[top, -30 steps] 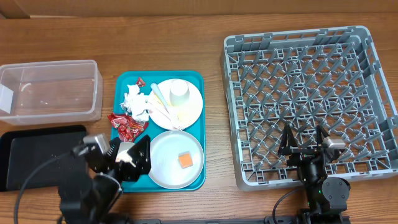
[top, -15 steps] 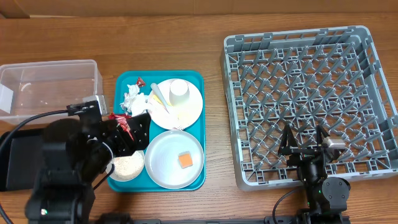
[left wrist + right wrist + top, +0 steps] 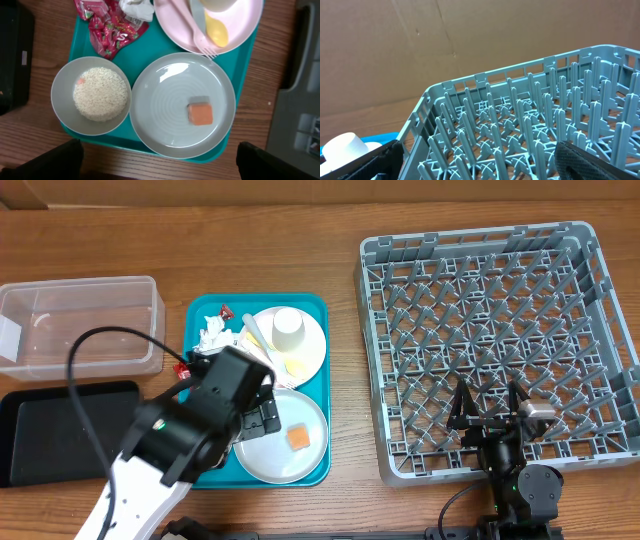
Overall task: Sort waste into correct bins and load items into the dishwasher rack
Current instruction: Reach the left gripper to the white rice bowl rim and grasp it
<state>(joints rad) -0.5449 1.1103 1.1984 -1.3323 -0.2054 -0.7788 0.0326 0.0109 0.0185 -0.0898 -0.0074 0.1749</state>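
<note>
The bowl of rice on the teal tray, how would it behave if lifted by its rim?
The bowl likely feels heavy for its size, since rice mounds across most of it. Tilted, the loose grains would probably spill. Its smooth rim may slip in a pinch.

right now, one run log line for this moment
left gripper open above teal tray | right gripper open by rack | orange cube on white plate | rice in bowl

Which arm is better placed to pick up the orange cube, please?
Left: the left gripper hangs open right above the white plate holding the orange cube, while the right gripper sits over the dishwasher rack.
</note>
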